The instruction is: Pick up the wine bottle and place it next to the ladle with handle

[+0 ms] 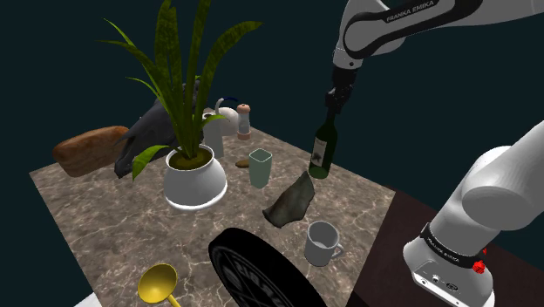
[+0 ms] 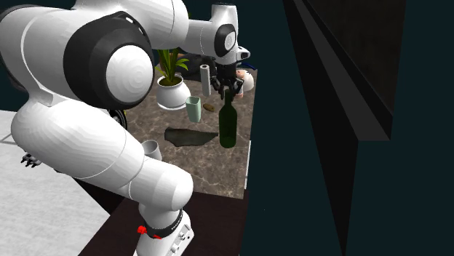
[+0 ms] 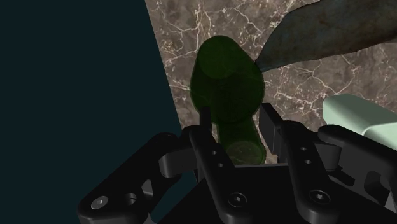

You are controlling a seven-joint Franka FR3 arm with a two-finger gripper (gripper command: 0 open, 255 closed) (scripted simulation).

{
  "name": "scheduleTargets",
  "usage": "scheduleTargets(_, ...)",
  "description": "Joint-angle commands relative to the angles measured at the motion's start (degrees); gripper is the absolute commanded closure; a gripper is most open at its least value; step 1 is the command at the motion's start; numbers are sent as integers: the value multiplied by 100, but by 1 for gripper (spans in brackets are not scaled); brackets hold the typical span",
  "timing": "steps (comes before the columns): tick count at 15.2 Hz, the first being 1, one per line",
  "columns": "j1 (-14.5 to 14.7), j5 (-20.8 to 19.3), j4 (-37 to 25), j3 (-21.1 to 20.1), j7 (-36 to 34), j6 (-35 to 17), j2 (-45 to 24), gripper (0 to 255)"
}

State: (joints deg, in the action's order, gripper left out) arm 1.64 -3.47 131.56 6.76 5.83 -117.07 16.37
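Wine bottle (image 1: 320, 157) is dark green and stands upright near the far edge of the table (image 1: 105, 218). The gripper (image 1: 331, 109) sits at its top. In the wrist view the two fingers (image 3: 203, 143) stand open on both sides of the thin neck, so it is not gripped yet. I cannot tell if the bottom is off the table.

I think closing the fingers on the neck comes next, then lifting. In the shoulder view the yellow ladle (image 1: 158, 283) lies at about 8 o'clock from the bottle, well apart. A mug (image 1: 322, 242) stands at 6 o'clock, and a black tyre (image 1: 253, 270) lies near the ladle. So the bottle should go up high, then across, then gently down beside the ladle.

The shoulder view tells where the ladle is. The wrist view tells how the fingers stand around the neck. The second exterior view tells how close the bottle is to the table's edge.
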Motion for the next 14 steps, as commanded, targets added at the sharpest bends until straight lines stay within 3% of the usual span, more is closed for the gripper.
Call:
scheduleTargets(1, 0, 0, 2, 0, 0, 0, -1, 255)
scheduleTargets(7, 0, 0, 1, 0, -1, 0, -1, 255)
scheduleTargets(14, 5, 5, -431, -18, 6, 553, 120, 255)
